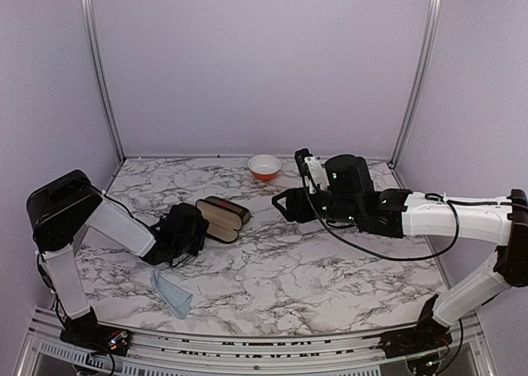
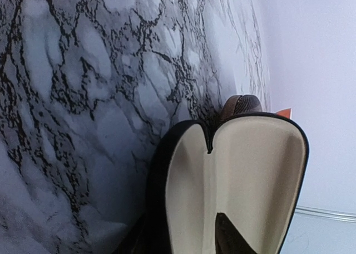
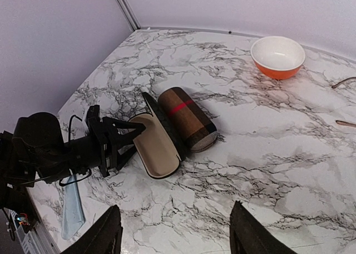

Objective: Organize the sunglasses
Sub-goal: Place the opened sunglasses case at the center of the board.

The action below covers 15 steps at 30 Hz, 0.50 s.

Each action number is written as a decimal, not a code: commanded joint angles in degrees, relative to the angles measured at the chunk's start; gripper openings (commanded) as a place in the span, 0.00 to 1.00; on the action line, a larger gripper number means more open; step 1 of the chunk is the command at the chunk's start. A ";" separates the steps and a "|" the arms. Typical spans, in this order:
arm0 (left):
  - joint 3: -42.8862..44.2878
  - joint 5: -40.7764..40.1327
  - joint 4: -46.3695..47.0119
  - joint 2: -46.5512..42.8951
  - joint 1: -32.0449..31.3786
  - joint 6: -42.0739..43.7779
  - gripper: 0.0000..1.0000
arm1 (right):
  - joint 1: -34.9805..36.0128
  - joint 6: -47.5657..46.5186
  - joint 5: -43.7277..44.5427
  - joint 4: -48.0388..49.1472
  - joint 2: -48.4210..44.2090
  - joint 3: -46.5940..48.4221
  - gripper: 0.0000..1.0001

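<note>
The black case (image 3: 158,148) lies open at mid-left with its cream lining up, and it shows in the top view (image 1: 216,222). My left gripper (image 3: 133,140) is at its left side. In the left wrist view, one finger is inside the lining (image 2: 233,237) and the other is outside the shell. My right gripper (image 3: 178,234) is open and empty above bare table, right of the case (image 1: 285,204). Of the sunglasses, only two thin arm tips (image 3: 345,81) show at the right edge. I cannot tell which pair they are.
The brown case with a red stripe (image 3: 186,117) lies shut against the far side of the black case. An orange bowl (image 1: 264,166) stands at the back. A pale blue cloth (image 1: 173,293) lies near the front left edge.
</note>
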 commanded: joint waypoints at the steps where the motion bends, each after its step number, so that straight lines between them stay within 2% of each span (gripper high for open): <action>1: -2.56 0.57 -2.36 -1.72 0.33 1.21 0.45 | -0.38 0.58 0.52 -0.01 -0.88 0.19 0.64; 5: -4.74 0.14 -2.43 -3.74 0.37 1.45 0.54 | -0.60 0.14 0.82 -0.19 -0.84 0.58 0.64; 15: -10.42 -3.84 -4.81 -11.99 0.38 3.81 0.88 | -1.40 -1.27 1.37 -1.64 -0.92 1.88 0.64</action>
